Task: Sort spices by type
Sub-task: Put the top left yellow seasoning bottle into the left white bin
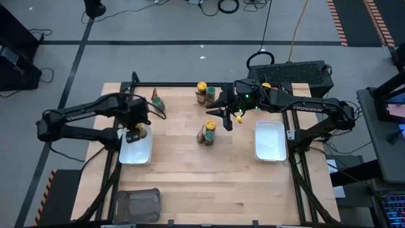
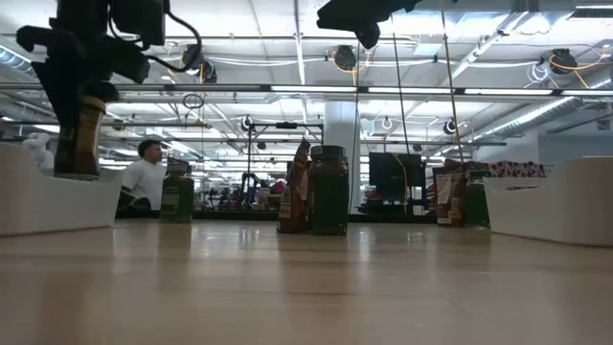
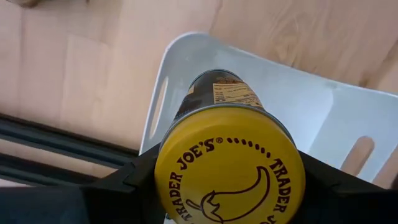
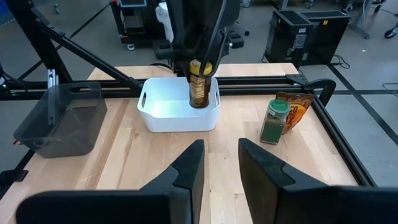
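A pale wooden desk [image 1: 190, 171] stands on a grey floor [image 1: 158, 25] marked with dark tape lines and strewn cables. Beyond, ceiling strip lights [image 2: 287, 89] glow; a person [image 2: 146, 177] sits far left.

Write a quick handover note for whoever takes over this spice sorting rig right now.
Left pincer: shut on a yellow-lid jar, held over the left white tray, not released.
Right pincer: open and empty, hovering mid-table.
Still unsorted: green-lid jar and orange packet at the far-left edge; jars and a packet mid-table; more at the far edge.
Right white tray looks empty.
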`<state>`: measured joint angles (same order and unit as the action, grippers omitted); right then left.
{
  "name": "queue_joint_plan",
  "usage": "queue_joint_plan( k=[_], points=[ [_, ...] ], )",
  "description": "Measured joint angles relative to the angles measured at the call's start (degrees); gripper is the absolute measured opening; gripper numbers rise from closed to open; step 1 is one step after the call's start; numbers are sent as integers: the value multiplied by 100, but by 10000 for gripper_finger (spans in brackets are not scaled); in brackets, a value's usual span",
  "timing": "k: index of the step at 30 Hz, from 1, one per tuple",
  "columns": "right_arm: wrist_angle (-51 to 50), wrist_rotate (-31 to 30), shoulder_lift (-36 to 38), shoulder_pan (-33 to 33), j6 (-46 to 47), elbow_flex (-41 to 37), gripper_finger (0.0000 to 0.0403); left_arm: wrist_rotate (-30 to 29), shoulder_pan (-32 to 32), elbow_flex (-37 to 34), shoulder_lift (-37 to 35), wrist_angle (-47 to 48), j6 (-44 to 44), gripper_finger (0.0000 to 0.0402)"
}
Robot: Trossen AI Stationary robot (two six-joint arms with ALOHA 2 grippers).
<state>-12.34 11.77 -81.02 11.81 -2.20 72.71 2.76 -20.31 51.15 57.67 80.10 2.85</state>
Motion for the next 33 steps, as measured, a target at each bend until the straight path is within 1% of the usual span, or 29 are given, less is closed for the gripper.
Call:
queue_joint_plan(
  k=[4,10,19,30,33],
  points=[
    [0,0,-2,0,0,0,82,-55,91,-183,72,-373,-87,233],
    [-1,1,-2,0,0,0,82,-461,169,-330,276,-613,-101,233],
    [-62,0,-2,0,0,0,82,-476,170,-467,538,-760,-101,233],
    [-277,0,-2,0,0,0,82,-467,170,-467,559,-770,-96,233],
    [-299,0,-4,0,0,0,82,-369,170,-467,559,-770,-73,233]
  ],
)
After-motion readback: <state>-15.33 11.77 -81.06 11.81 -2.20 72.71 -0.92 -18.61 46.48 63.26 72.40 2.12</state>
